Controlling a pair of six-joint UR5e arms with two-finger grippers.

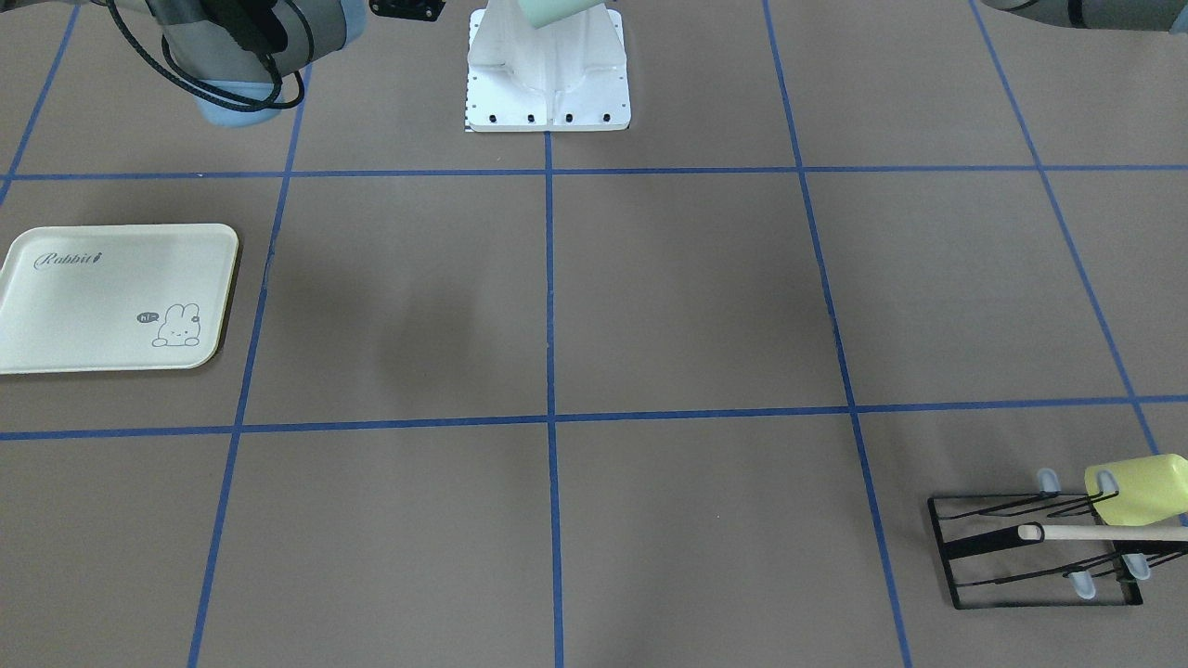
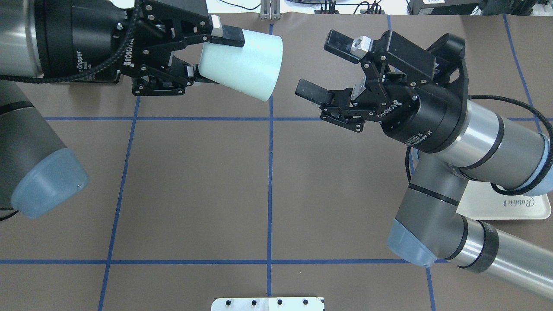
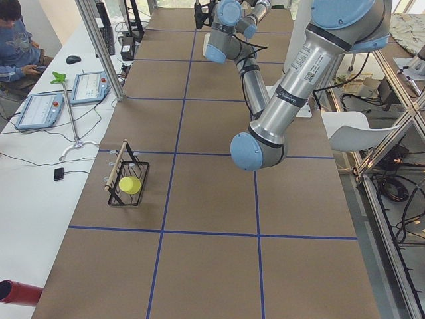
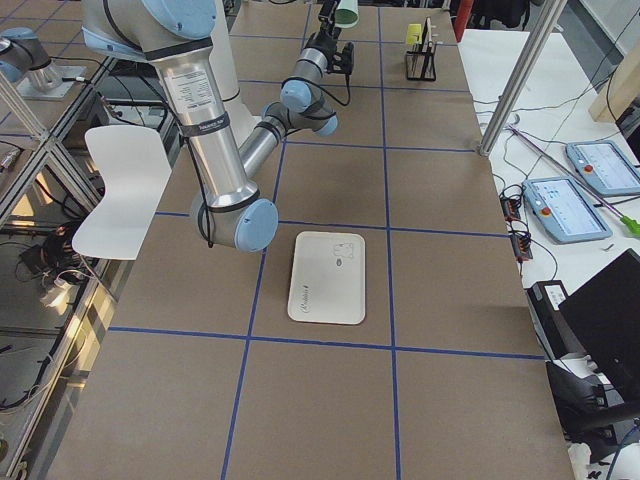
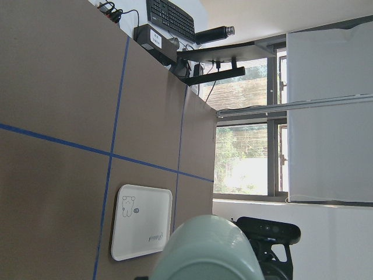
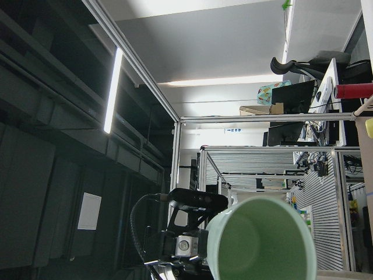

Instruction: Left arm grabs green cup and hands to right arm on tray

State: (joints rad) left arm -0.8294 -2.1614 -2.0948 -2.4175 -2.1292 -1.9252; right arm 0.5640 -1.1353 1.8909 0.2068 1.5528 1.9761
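Observation:
My left gripper is shut on the base of the pale mint-green cup and holds it high above the table, lying sideways. The cup's mouth points at my right gripper. The right gripper is open and empty, a short gap from the cup's rim, its fingers level with the cup. The right wrist view looks straight into the cup's mouth. The cup's base fills the bottom of the left wrist view. The cream Rabbit tray lies bare on the table under the right arm and is partly hidden in the overhead view.
A black wire rack with a wooden handle holds a yellow-green cup at the table's far edge on my left side. The white robot base mount stands at the middle. An operator sits by the side bench.

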